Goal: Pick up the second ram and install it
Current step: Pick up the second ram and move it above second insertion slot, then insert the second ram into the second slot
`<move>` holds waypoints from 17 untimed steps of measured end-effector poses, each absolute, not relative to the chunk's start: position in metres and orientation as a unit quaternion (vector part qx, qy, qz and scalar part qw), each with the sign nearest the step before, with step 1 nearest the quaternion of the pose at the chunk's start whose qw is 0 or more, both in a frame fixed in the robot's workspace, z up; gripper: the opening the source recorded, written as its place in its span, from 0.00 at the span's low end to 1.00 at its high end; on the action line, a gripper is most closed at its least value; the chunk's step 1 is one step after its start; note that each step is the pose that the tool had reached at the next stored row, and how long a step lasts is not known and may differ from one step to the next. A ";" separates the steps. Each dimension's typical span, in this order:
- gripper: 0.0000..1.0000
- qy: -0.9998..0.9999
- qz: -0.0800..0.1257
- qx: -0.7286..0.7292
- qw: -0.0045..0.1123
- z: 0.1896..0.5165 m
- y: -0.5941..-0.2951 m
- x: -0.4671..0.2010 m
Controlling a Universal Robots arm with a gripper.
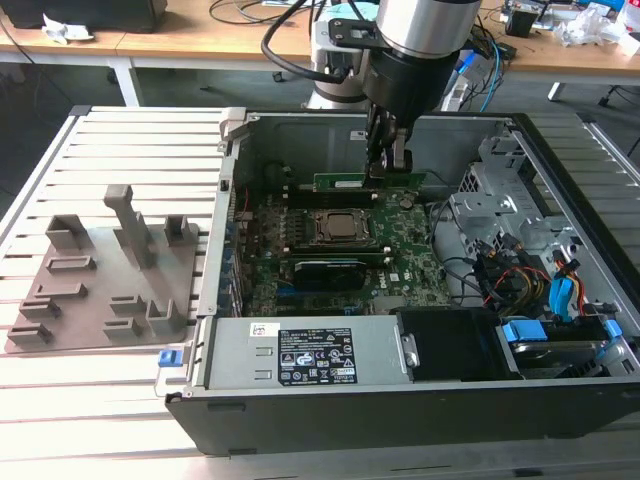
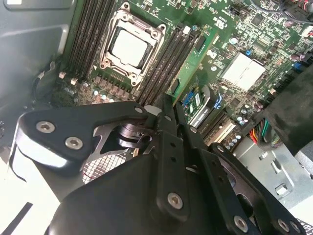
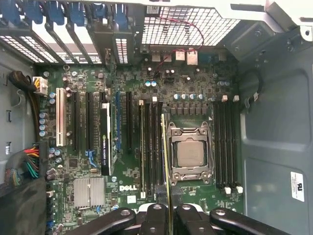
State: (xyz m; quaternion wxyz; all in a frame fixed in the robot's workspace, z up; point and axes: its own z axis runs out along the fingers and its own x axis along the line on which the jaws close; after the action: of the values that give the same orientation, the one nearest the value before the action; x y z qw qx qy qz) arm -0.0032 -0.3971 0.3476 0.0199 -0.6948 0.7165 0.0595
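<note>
Inside the open computer case (image 1: pixel 235 150), my gripper (image 1: pixel 386 172) is shut on the second ram (image 1: pixel 340 183), a slim green stick held level above the motherboard (image 1: pixel 405 265). In the first wrist view the ram (image 3: pixel 165 161) shows edge-on as a thin line running out from between the fingertips (image 3: pixel 155 211). There it appears over the gap between the processor socket (image 3: pixel 188 152) and the bank of memory slots (image 3: pixel 149 147) beside it. In the second wrist view the ram (image 2: pixel 193 68) lies along those slots (image 2: pixel 168 58), on the side away from the socket (image 2: pixel 128 46).
A black oblong card (image 3: pixel 105 142) stands in an expansion slot beyond the memory slots. More memory slots (image 3: pixel 227 147) flank the socket's other side. The power supply (image 1: pixel 300 355), drive cage and cables (image 1: pixel 530 270) crowd the case. A grey fixture plate (image 1: pixel 100 270) lies outside on the exterior view's left.
</note>
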 end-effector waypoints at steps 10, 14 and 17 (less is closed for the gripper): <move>0.14 0.716 0.060 -0.695 0.020 0.343 -0.397 -0.003; 0.14 0.716 0.060 -0.695 0.020 0.337 -0.397 -0.003; 0.14 0.716 0.060 -0.695 0.020 0.335 -0.397 -0.003</move>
State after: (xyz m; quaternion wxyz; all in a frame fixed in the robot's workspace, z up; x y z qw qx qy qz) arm -0.0028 -0.3970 0.3347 0.0198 -0.6948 0.7164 0.0597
